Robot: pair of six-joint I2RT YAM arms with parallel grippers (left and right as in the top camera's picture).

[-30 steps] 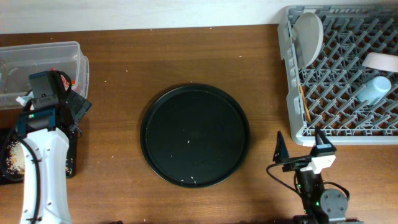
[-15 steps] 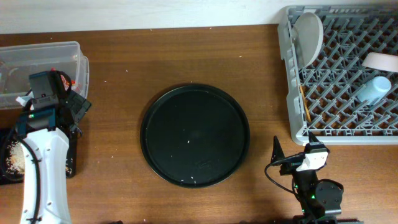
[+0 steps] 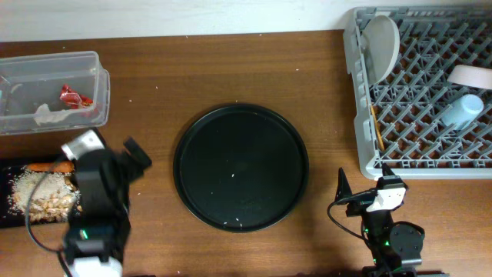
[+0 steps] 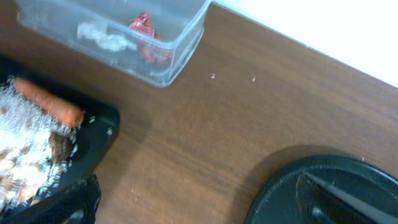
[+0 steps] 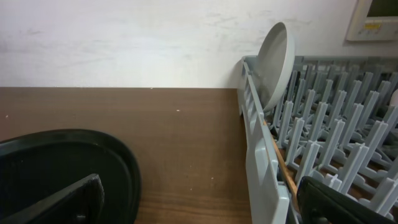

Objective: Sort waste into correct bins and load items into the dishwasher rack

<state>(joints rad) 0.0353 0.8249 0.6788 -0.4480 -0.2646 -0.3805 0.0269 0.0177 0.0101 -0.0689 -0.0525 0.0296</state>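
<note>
Left pincer (image 4: 205, 208) and right pincer (image 5: 202, 205) both spread wide, empty, as I read them; plate (image 5: 277, 65) upright in rack (image 5: 255, 155).

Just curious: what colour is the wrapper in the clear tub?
The wrapper is red, clearest in the left wrist view.

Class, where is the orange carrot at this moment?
Overhead, far left: the carrot lies in the black tray beside the rice, just robot-side of the clear tub.
</note>
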